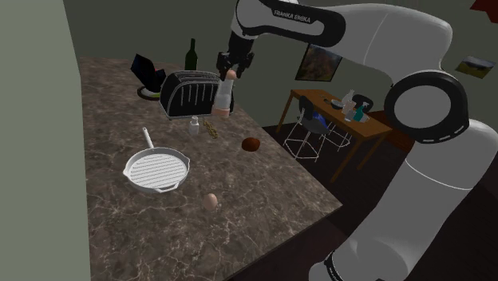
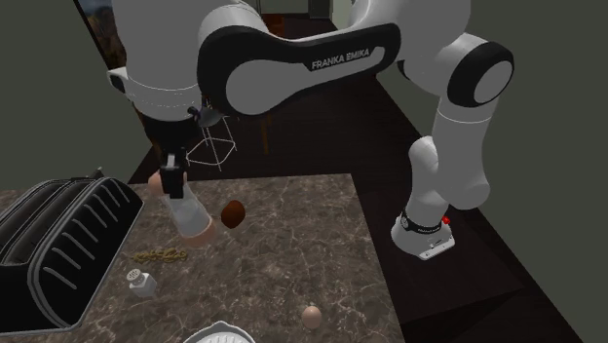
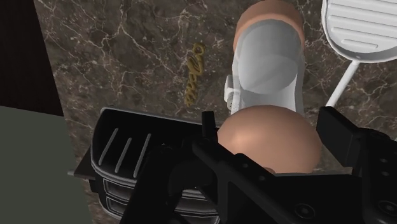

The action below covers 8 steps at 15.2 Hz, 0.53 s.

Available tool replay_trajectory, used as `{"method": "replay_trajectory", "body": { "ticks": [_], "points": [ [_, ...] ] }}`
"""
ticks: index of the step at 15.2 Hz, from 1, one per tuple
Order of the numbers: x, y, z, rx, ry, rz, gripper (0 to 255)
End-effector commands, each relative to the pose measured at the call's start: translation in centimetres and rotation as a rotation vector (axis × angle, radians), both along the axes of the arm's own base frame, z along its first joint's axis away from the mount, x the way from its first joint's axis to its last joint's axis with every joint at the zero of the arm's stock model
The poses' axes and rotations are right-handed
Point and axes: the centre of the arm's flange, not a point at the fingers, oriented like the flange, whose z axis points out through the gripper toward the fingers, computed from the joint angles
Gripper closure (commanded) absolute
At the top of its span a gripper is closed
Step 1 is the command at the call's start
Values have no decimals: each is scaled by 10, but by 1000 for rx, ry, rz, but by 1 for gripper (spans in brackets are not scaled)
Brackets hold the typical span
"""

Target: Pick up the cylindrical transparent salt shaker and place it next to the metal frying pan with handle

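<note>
Dark marble desk (image 1: 120, 231): egg (image 1: 210, 201) by near edge, ribbed pan (image 1: 156, 170) mid-desk. Arm stretched over desk, tool (image 1: 230, 73) pointing down, clamped on salt shaker (image 1: 224, 97): clear cylinder, peach caps, tilted, above desk beside toaster (image 1: 190, 92). Wrist view: gold chain (image 3: 192, 73) left of shaker. Shoulder view: bottle (image 1: 191, 54) beyond toaster.

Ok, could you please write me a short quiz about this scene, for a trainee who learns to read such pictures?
1. True or false: the gripper is open and empty.
2. What lies on the counter right beside the gold chain? A) a small shaker B) a fork C) a cup
3. Missing word: the transparent shaker in the gripper is close to the dark ____.
Key: 1 false, it is shut on the transparent shaker. 2 A. 3 toaster.
</note>
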Motion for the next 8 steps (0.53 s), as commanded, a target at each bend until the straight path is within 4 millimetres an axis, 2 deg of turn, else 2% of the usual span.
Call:
{"method": "replay_trajectory", "body": {
  "ticks": [1, 8],
  "points": [
    [0, 0, -11, 0, -1, 0, 255],
    [0, 0, -48, 0, -1, 0, 255]
  ]
}}
